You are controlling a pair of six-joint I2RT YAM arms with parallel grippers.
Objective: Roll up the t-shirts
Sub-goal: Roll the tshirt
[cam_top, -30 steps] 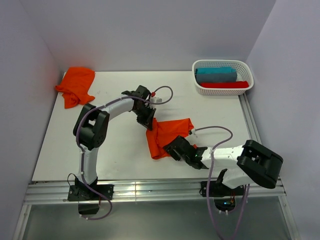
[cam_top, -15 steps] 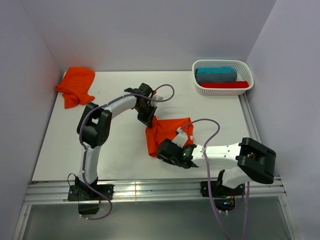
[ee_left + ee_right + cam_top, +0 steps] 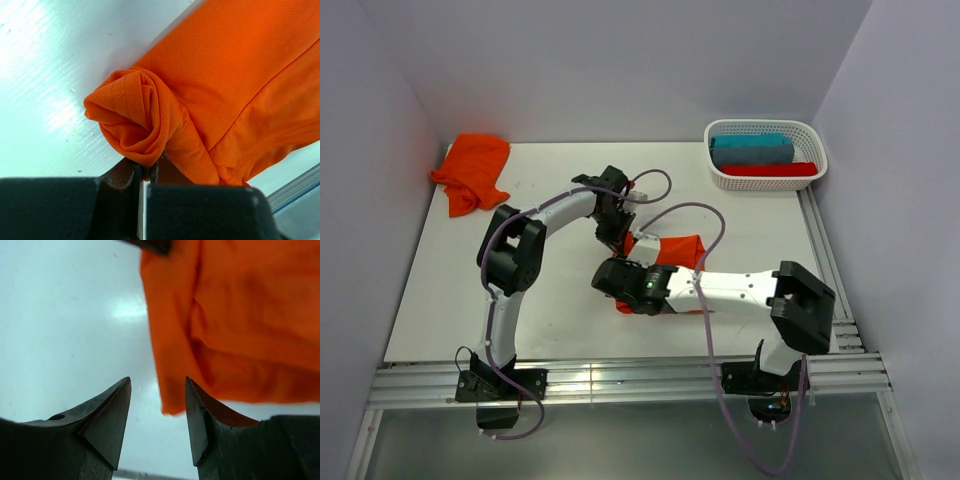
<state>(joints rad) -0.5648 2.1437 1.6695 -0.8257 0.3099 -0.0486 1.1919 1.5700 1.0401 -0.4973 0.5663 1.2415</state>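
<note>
The left hand (image 3: pixel 146 172) is pinched shut on the rolled far-left corner of the middle t-shirt (image 3: pixel 682 249). The right hand (image 3: pixel 157 412), fingers apart and gripping nothing, hangs at the shirt's near-left edge. Bare tabletop (image 3: pixel 445 290) stretches to the left, with a second t-shirt (image 3: pixel 472 170) in the far-left corner.

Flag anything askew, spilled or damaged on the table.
Nothing spilled or damaged. The bright orange t-shirt mid-table is only part-rolled, one end twisted into a loose coil pinched in the left gripper's shut fingers. A second orange t-shirt lies crumpled in the far-left corner.
</note>
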